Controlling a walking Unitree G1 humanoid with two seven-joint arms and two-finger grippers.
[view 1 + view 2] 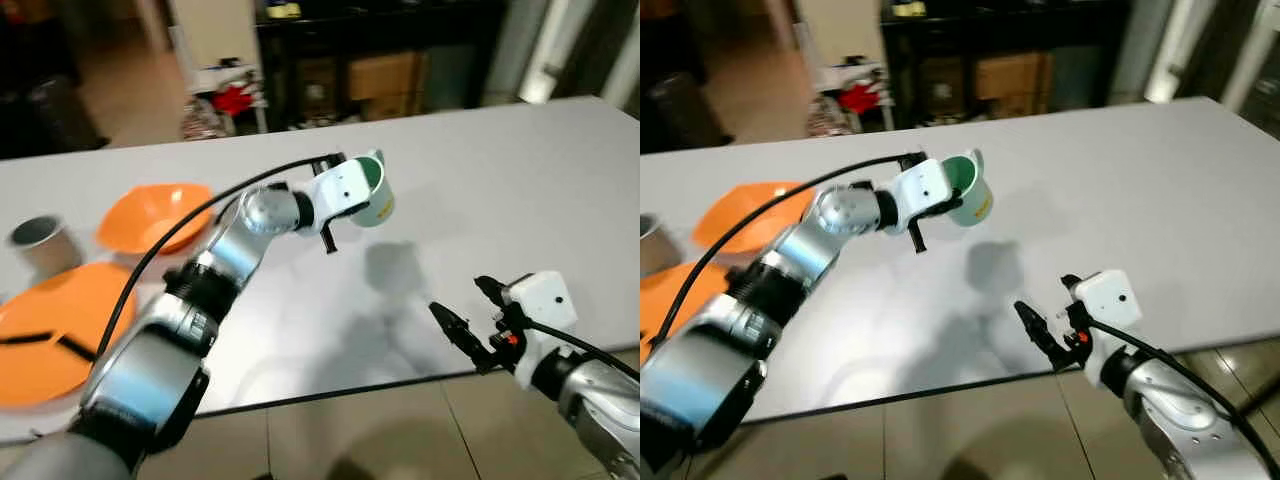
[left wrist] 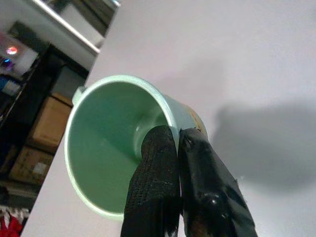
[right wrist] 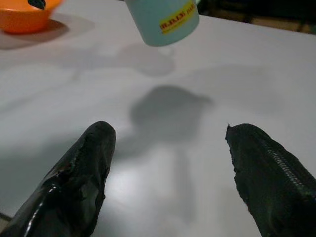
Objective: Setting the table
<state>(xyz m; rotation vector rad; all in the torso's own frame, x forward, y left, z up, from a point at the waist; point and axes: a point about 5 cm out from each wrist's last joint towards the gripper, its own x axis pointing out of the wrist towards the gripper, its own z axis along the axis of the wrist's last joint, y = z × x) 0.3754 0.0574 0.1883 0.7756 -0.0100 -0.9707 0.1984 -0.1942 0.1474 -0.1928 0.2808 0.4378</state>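
A pale grey table (image 1: 520,180) filled the dim room. The left gripper (image 2: 177,148) pinched the rim of a green mug (image 1: 372,190), tilted in the air above mid-table. Light, rigid and probably slippery, it suited that wall grip. The right gripper (image 1: 468,315) hovered spread and empty.

Overhead light falls evenly on the matte grey rectangular table (image 1: 520,170). The lifted pale green plastic cup (image 1: 372,190) casts a soft shadow near the table's middle. Background room is dim. Head views show slight motion blur; foreground black fingers (image 2: 153,187) appear defocused.
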